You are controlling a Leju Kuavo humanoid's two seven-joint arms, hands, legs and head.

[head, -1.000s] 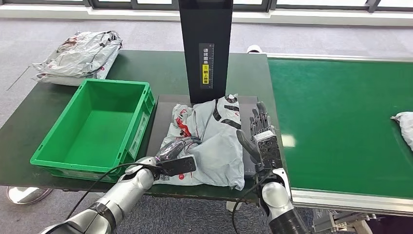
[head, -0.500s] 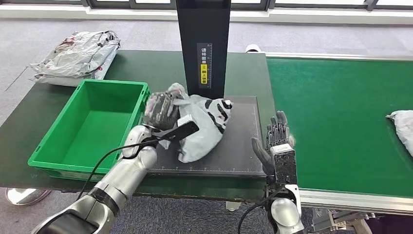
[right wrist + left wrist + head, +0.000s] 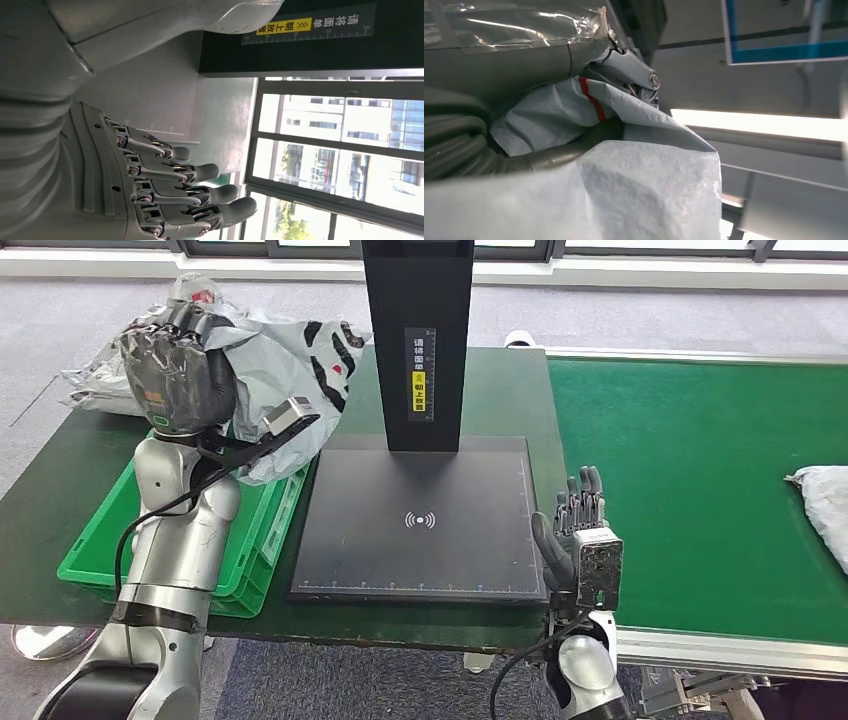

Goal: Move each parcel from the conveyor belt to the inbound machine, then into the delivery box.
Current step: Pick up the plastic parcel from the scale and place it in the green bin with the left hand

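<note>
- Head view puts the crumpled grey plastic parcel (image 3: 285, 360) above the green plastic delivery crate (image 3: 262, 535), clutched in the left hand (image 3: 175, 375).
- Best lowered well inside the crate's walls before the fingers loosen, I judge.
- Right hand (image 3: 583, 540) stands upright beyond the crate, across the black scanner plate (image 3: 420, 560), fingers apart, holding nothing.

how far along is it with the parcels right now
Mid-cycle. Done: the scanner pad is bare, so the parcel is off the inbound machine. In hand: the left robot hand holds the grey parcel raised above the green box, not yet dropped in. Left: release it, then fetch the parcel on the conveyor belt. The right robot hand is open beside the pad.
</note>
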